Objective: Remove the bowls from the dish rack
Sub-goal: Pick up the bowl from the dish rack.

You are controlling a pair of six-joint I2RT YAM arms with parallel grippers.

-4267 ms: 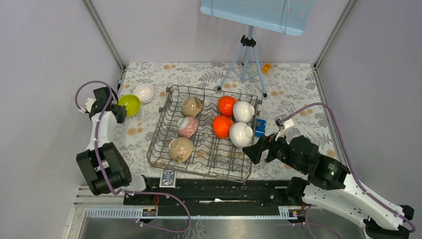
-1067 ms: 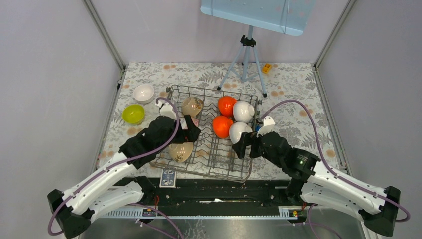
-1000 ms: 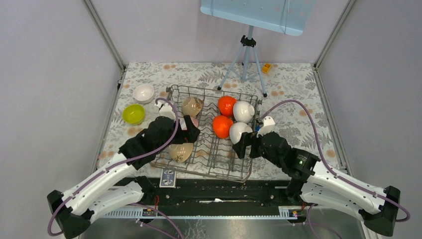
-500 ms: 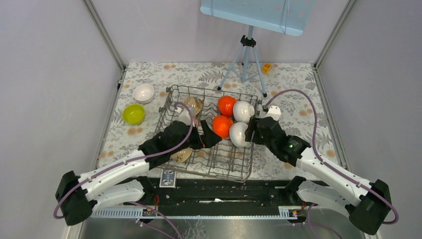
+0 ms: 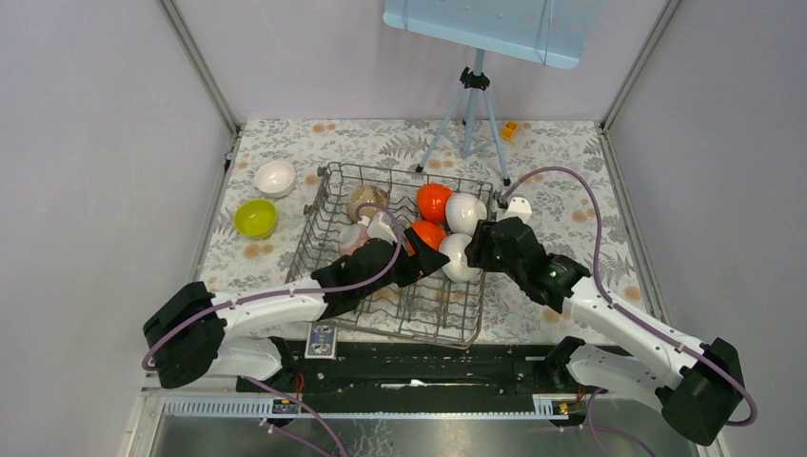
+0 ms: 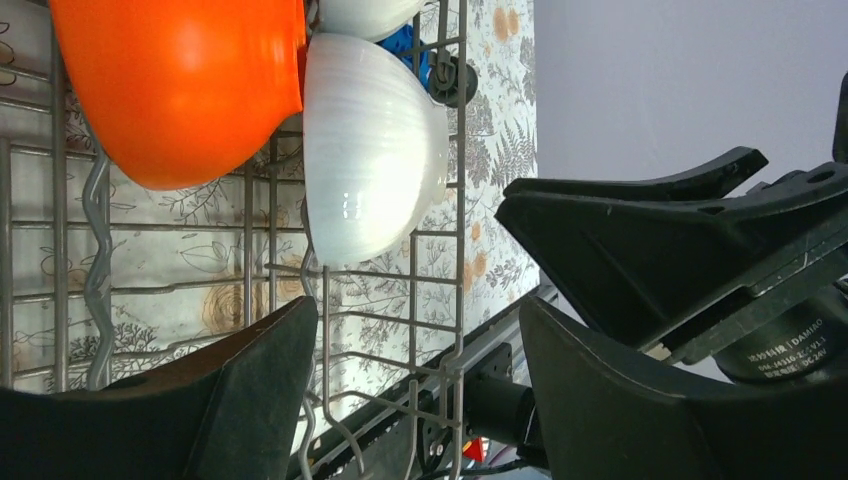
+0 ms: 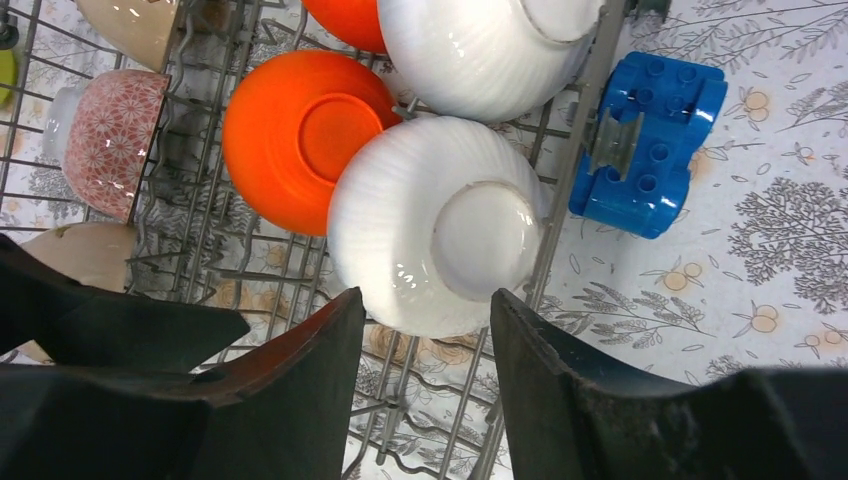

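We judge the task barely begun; two bowls are out, a lime-yellow bowl (image 5: 255, 218) and a white bowl (image 5: 275, 177), both on the table left of the dish rack (image 5: 438, 309); seven seem left. The rack's left half holds two beige bowls (image 5: 362, 201) and a pink bowl (image 5: 351, 238); its right half holds two orange bowls (image 5: 434, 201) and two white. The left gripper (image 5: 428, 262) gapes empty above the rack; the right gripper (image 7: 425, 315), fingers apart, hovers over the near white bowl (image 7: 430, 225), not gripping it.
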